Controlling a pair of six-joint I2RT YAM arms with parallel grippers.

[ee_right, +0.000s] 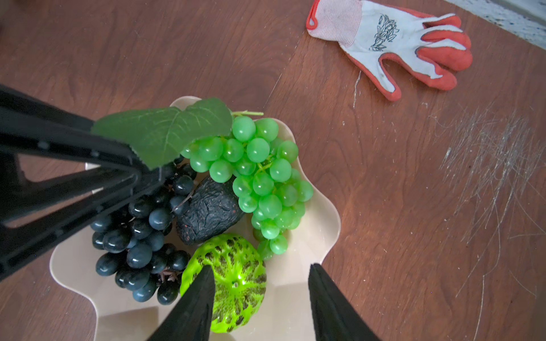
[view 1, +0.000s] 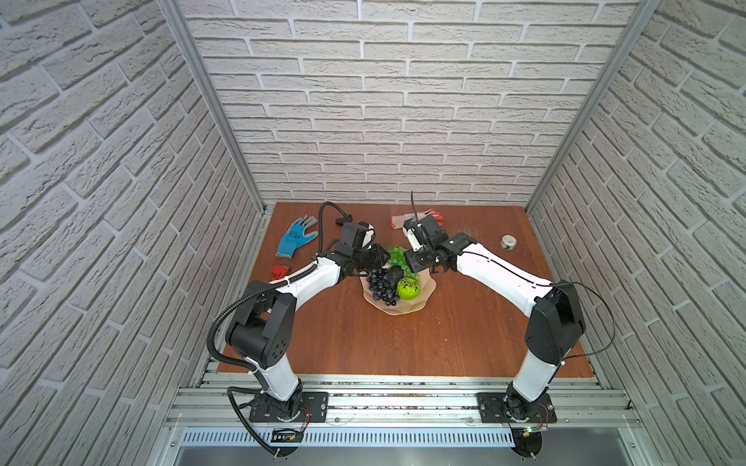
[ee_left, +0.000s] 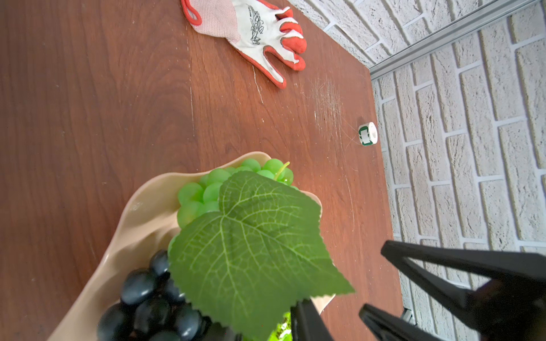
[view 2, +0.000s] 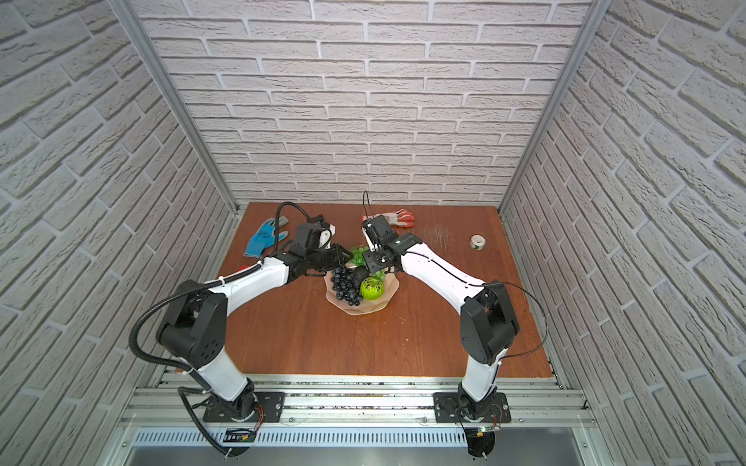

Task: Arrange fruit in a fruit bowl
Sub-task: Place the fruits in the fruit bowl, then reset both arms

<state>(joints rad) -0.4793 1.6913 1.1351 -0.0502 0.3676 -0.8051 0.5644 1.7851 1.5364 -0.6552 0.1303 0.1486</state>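
Above the filled fruit bowl (ee_right: 331, 212) the right gripper (ee_right: 262, 266) keeps its jaws spread and empty, and whether the left gripper (ee_right: 147, 174) pinches the grape leaf (ee_right: 165, 130) I cannot tell.

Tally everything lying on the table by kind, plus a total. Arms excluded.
Fruit: 4 (green grape bunch, dark grape bunch, dark bumpy piece, bright green round fruit)
Bowl: 1
Gloves: 2 (blue glove, white-orange glove)
Tape roll: 1
Small red object: 1
Small black object: 1
Total: 10
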